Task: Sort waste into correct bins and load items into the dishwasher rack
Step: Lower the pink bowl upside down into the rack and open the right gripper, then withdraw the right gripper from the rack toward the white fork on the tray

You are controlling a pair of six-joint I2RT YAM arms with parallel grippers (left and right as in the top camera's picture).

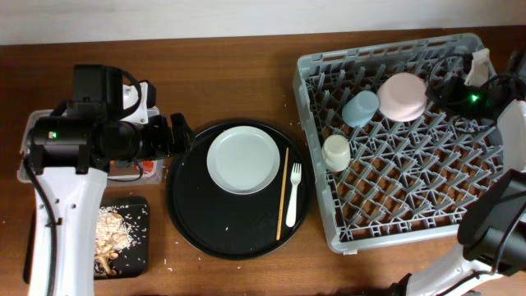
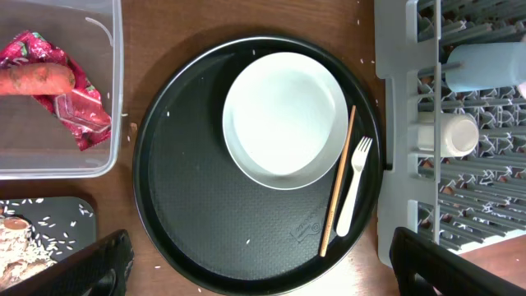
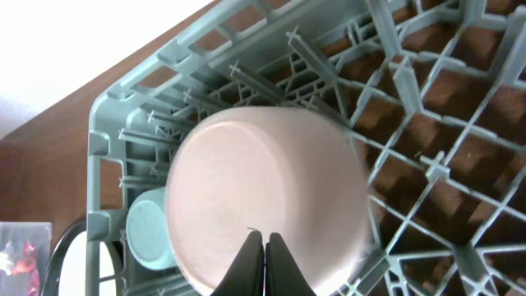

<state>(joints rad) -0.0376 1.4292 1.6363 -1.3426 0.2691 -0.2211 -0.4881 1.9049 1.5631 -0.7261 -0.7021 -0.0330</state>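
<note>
The grey dishwasher rack (image 1: 460,205) holds the light-blue cup (image 1: 360,108), the pinkish-white bowl (image 1: 402,96) upside down, and the cream cup (image 1: 336,152). The pale plate (image 1: 242,160), chopstick (image 1: 283,193) and white fork (image 1: 292,191) lie on the round black tray (image 1: 197,214). My left gripper (image 2: 271,279) is open and empty above that tray's left edge, with the plate (image 2: 283,119), chopstick (image 2: 337,185) and fork (image 2: 355,193) ahead of it. My right gripper (image 3: 263,247) is shut and empty just over the bowl (image 3: 263,173). I see no tissue.
The clear tub (image 2: 115,82) holds the carrot (image 2: 37,80) and the red wrapper (image 2: 78,111). The shallow black tray (image 1: 140,247) holds food scraps (image 1: 111,234). Rice grains lie scattered on the wood table. My left arm (image 1: 82,140) covers much of the tub.
</note>
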